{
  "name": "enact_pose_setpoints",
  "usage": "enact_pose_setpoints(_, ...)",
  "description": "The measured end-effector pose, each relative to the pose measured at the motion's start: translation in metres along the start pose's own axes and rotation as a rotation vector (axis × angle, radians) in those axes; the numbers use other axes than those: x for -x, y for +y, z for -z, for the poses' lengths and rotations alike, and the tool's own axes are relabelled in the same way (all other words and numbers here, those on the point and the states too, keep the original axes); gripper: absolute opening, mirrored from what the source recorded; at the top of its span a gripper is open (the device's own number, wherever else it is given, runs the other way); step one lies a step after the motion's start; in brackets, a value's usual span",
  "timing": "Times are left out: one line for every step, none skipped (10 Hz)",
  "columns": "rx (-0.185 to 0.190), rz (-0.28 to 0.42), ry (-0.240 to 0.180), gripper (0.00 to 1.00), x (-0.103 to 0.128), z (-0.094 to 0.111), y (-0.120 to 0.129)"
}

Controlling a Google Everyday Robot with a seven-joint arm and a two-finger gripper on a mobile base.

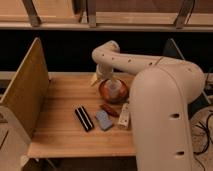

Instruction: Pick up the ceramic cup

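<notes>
The ceramic cup [115,86] shows as a small pale shape that seems to sit inside the reddish-brown round bowl [107,94] at the back middle of the wooden table [60,132]. My arm reaches in from the right and bends down over the table's far edge. My gripper [98,79] hangs at the bowl's back left rim, close beside the cup. Whether it touches the cup is not clear.
In front of the bowl lie a black bar [84,118], a blue-grey packet [104,120], a red-brown bar [109,110] and a slim white bottle [124,115]. A tall wooden panel [22,92] stands along the table's left side. My arm covers the table's right part.
</notes>
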State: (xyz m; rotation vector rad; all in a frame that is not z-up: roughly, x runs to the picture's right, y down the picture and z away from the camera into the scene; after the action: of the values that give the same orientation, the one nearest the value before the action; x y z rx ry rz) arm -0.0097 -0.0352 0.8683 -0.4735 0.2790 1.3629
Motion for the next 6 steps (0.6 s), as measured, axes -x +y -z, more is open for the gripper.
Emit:
enact_pose_setpoints(0.018, -0.009, 0.018, 0.80, 0.000, -0.005, 0.002)
enact_pose_setpoints(0.031, -0.016, 0.039, 0.80, -0.002, -0.010, 0.003)
enact_pose_setpoints(0.037, -0.022, 0.068, 0.80, -0.005, -0.016, 0.001)
enact_pose_setpoints(0.037, -0.023, 0.087, 0.80, -0.008, -0.021, 0.000)
enact_pose_setpoints(0.030, -0.027, 0.120, 0.80, -0.011, -0.028, -0.004)
enact_pose_setpoints(0.022, -0.026, 0.149, 0.78, -0.014, -0.034, -0.007)
